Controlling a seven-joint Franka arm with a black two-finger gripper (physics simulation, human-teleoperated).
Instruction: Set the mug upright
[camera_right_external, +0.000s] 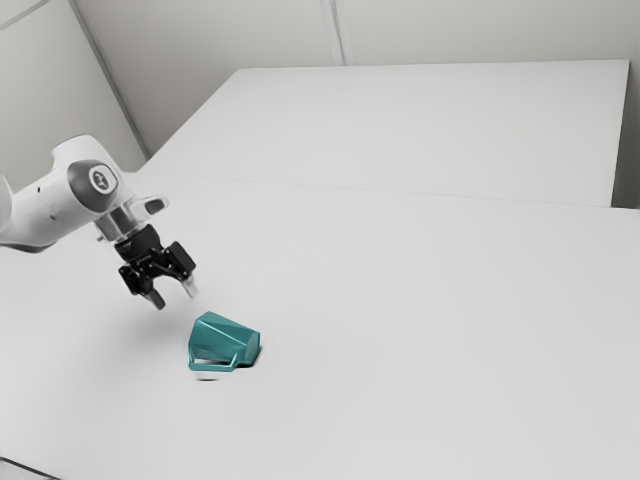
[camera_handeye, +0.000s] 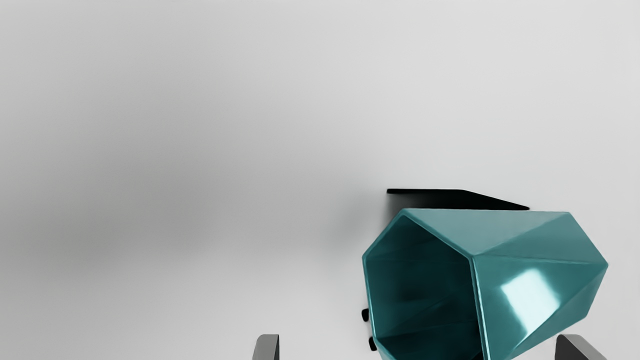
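Observation:
In the exterior view my gripper (camera_right_external: 174, 297) hangs above the white table, up and to the exterior view's left of the teal mug (camera_right_external: 232, 338), with a gap between them. The faceted mug lies on its side, its handle toward the camera and its base toward the exterior view's right. From the wrist view I look into the dark mouth of the mug (camera_handeye: 530, 260). My gripper (camera_handeye: 417, 350) is open there, its fingertips wide apart and holding nothing. The handle is out of sight in the wrist view.
The white table (camera_right_external: 420, 310) stretches around the mug. A further white surface (camera_right_external: 430, 130) lies behind it, with pale walls beyond. A thin dark line runs at the exterior view's lower left corner.

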